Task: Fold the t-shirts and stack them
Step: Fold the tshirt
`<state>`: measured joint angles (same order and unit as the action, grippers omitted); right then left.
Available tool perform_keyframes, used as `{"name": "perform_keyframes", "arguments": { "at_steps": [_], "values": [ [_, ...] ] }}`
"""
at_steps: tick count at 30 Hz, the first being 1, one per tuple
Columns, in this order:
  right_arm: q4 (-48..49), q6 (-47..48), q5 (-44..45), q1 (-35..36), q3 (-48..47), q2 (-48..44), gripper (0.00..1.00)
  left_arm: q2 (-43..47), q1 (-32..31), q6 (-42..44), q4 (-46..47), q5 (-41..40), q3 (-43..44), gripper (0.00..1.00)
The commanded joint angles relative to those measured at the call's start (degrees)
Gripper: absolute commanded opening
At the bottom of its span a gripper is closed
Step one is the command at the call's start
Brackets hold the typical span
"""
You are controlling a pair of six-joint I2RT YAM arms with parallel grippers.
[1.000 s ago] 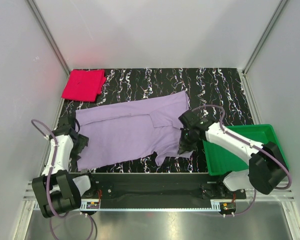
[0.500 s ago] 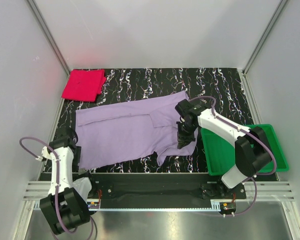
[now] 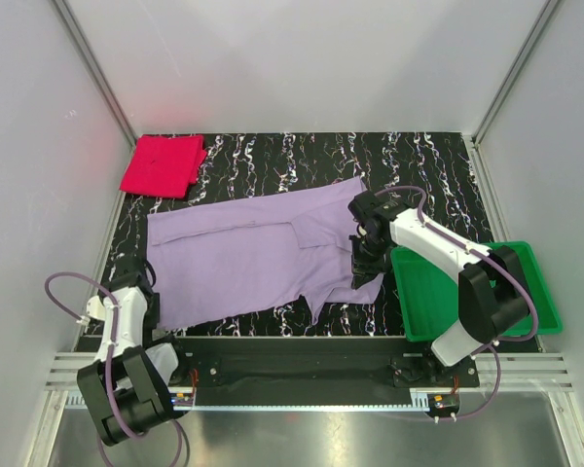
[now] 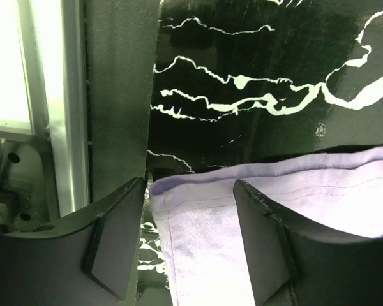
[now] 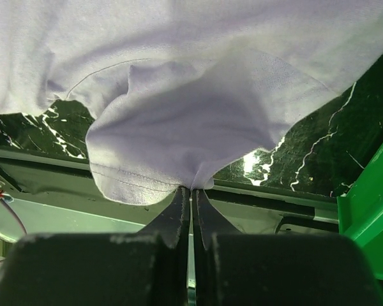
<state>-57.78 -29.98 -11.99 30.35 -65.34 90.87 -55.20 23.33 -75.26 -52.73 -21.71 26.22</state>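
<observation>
**Lavender tee laid out flat, pink one folded**

The pale lavender-purple cloth t-shirt point(image 3: 243, 258) lies spread out. The right gripper point(image 5: 190, 191) is pinching its near-right sleeve, and the left gripper point(image 4: 188, 185) is spread around its near-left corner. The folded bright pink-red cloth shirt point(image 3: 163, 164) sits past its far-left corner. The green plastic tray point(image 3: 423, 311), just right of the tee, shows only its bare floor.

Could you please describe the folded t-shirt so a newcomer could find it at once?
Look to the far left corner of the black marbled table. There lies the pink-red t-shirt, folded into a flat square, apart from the spread-out lavender t-shirt. It alone is bright red and folded.
</observation>
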Motion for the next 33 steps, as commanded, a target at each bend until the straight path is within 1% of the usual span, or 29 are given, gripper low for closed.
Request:
{"name": "perform_keyframes", "arguments": {
  "at_steps": [1,2,6,8,9,10,12,13,14,19,24,27,28,33],
  "values": [
    [-0.58,1.23,-1.64,-0.46,-1.36,-0.43,0.0,-0.7,0.31,1.52,6.49,-1.84,0.15,0.64],
    [-0.49,1.24,-1.63,-0.55,-1.45,-0.34,0.0,-0.7,0.31,1.26,6.5,-1.84,0.15,0.64],
    [-0.32,1.15,-1.9,-0.82,-1.72,0.01,0.0,-1.22,0.22,0.56,6.24,-2.02,0.41,0.59],
    [0.12,0.8,-2.25,-0.73,-1.63,0.1,0.0,-1.58,0.31,-0.14,6.06,-2.45,0.59,0.5],
    [0.12,0.71,-2.25,-0.82,-1.63,0.1,0.0,-1.75,0.22,-0.23,5.97,-2.72,0.68,0.44],
    [0.21,0.71,-2.34,-0.82,-1.72,0.18,0.0,-2.19,0.31,-0.32,5.8,-3.41,0.68,0.31],
    [0.12,0.8,-2.25,-0.82,-1.98,0.18,0.0,-2.63,0.22,-0.5,5.71,-3.86,1.03,0.16],
    [-0.05,0.97,-2.16,-0.9,-2.16,0.1,0.0,-3.07,0.22,-0.24,6.14,-3.69,1.2,0.03],
    [-0.14,0.97,-2.07,-0.82,-2.16,0.01,0.0,-3.25,0.22,0.38,6.41,-3.51,1.2,0.0],
    [-0.58,1.5,-1.55,-1.25,-2.33,-0.78,0.0,-2.72,0.22,1.26,5.02,-3.42,2.43,0.0],
    [-3.12,2.73,0.73,-3.1,-4.26,-2.89,0.0,-0.79,0.22,3.63,0.1,-7.11,5.07,0.0],
    [-4.36,4.4,0.22,-7.57,-5.41,-4.82,0.0,-0.35,0.22,4.07,-1.84,-8.25,5.77,0.0],
    [-4.45,5.44,-0.05,-10.02,-5.67,-5.26,0.0,-0.26,0.31,4.33,-2.11,-8.43,6.04,0.0],
    [-3.92,7.39,2.23,-14.79,-7.34,-7.29,0.0,-1.31,0.22,6.36,-2.99,-9.31,8.32,0.0]
  ]
}}
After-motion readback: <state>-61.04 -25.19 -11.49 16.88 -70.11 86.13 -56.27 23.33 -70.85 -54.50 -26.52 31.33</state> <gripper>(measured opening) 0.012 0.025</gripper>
